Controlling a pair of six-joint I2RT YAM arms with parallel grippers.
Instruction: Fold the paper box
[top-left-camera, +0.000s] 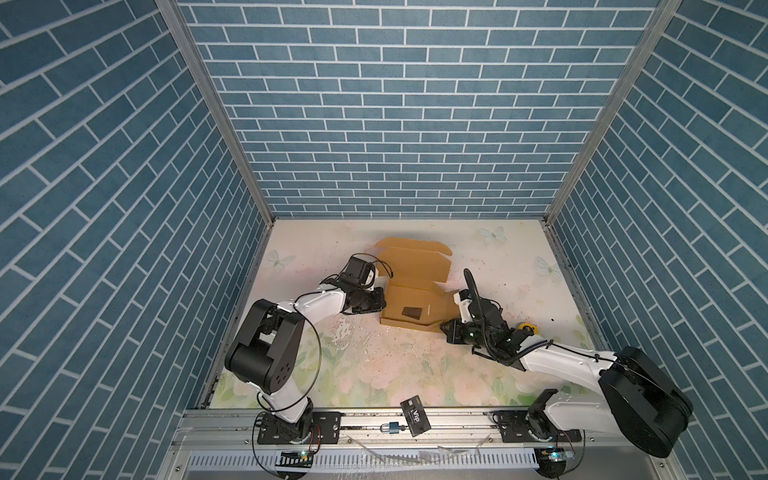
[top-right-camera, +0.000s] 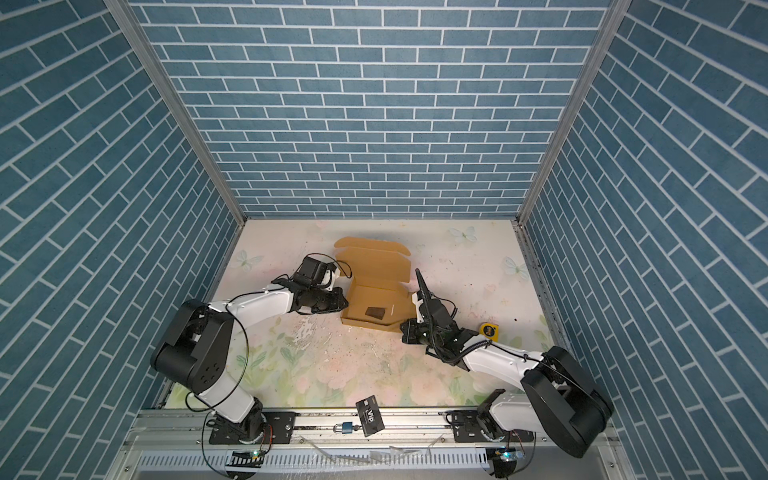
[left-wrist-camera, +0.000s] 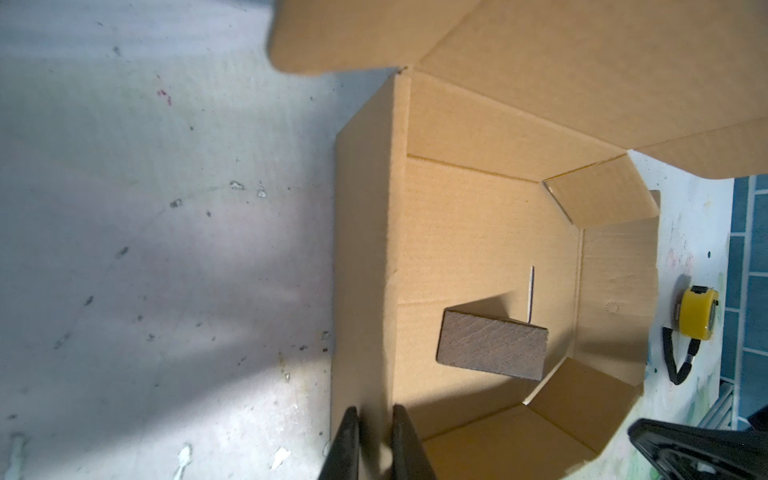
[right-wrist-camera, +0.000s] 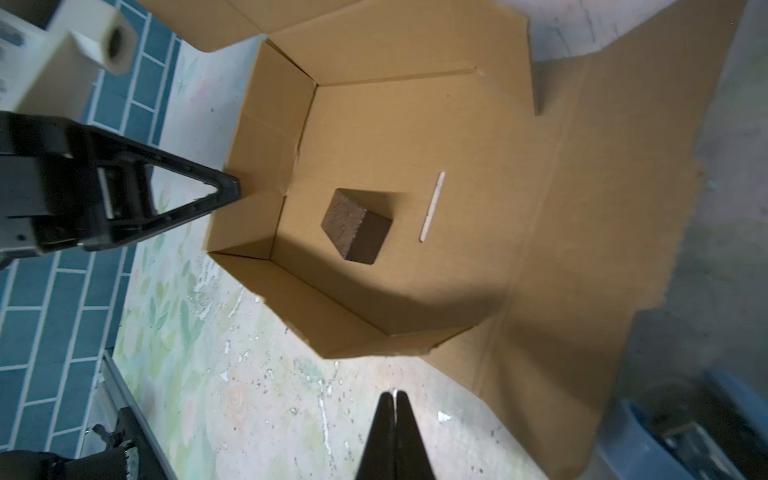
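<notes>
**Left claw pinches box wall, right claw clenched empty**

In both top views the paper box (top-left-camera: 399, 297) (top-right-camera: 374, 297) sits mid-way across the desk (top-left-camera: 374, 365). Its lid flap is open toward the back wall and a dark block (top-left-camera: 412, 312) lies inside. The left claw (top-left-camera: 383, 304) meets its left wall. The right claw (top-left-camera: 444, 326) hovers by the front right corner.

Left wrist view: the left claw (left-wrist-camera: 372, 415) grips that upright wall between its fingers.

Right wrist view: the right claw (right-wrist-camera: 395, 399) is clenched on nothing, just short of the box.

Left claw (left-wrist-camera: 375, 415) pinching, right claw (right-wrist-camera: 394, 399) closed
</notes>
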